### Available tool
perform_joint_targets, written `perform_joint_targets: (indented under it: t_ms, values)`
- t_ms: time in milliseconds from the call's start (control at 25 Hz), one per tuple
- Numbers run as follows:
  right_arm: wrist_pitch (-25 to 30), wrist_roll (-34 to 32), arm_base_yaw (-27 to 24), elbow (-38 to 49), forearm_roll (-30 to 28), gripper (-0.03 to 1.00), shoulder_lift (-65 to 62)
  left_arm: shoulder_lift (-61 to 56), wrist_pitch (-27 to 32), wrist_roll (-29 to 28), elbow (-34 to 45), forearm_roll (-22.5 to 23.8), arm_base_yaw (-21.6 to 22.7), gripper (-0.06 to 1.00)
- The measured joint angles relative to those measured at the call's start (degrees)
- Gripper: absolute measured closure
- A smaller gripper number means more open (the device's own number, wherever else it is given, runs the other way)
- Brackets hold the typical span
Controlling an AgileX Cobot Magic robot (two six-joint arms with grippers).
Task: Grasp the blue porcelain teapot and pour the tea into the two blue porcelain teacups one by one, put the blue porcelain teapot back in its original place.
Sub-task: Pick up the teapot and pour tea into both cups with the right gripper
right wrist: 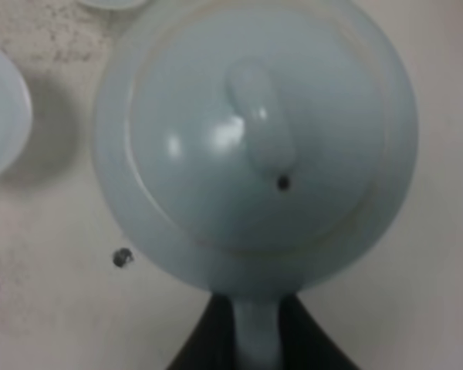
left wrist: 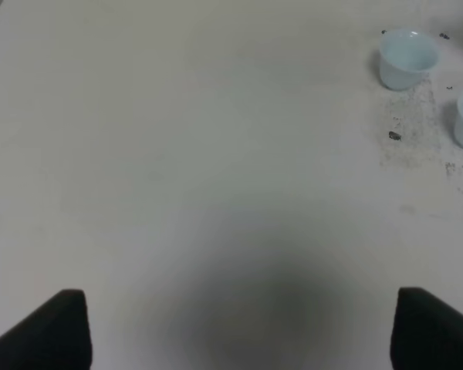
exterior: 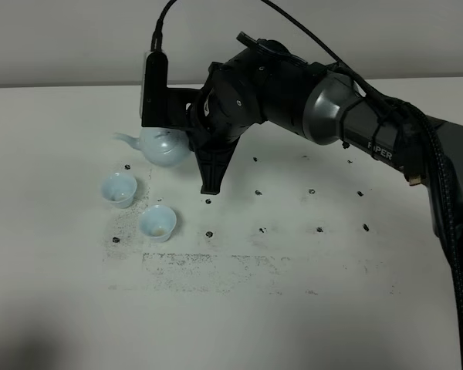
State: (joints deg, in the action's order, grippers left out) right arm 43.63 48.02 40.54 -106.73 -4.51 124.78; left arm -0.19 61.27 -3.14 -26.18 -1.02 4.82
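**A:** Which step is in hand?

**B:** The grasp is judged to be made and the pouring not yet begun. The loop handle of the pale blue glossy round porcelain teapot (right wrist: 255, 146) is pinched between the closed black jaws of the right gripper (right wrist: 256, 327). The arm is stretched across to just left of the middle of the white table (exterior: 309, 308). The teapot is upright, lid on, spout turned to the left. It is lifted clear.

**A:** And the two small pale blue flared porcelain cups?

**B:** Both are set just near of the teapot, apart from it. The left cup (exterior: 119, 190) is placed below the spout, and the nearer cup (exterior: 157, 223) a little to its right. Their contents cannot be made out.

**A:** The left gripper (left wrist: 238, 308)?

**B:** It is spread wide over bare table, and nothing is held.

**A:** What is called for next?

**B:** The spout is to be brought over one cup's rim and the teapot tipped slowly. A firm pinch is needed, since the pot could swing on its narrow handle.
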Motion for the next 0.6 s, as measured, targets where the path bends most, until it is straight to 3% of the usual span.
perform_joint_targets:
  t_ms: [600]
  values:
    - [-5.0, 4.1, 2.0, 0.1, -8.3, 0.93, 3.9, 0.0, 0.0, 0.0, 0.0, 0.0, 0.0, 0.19]
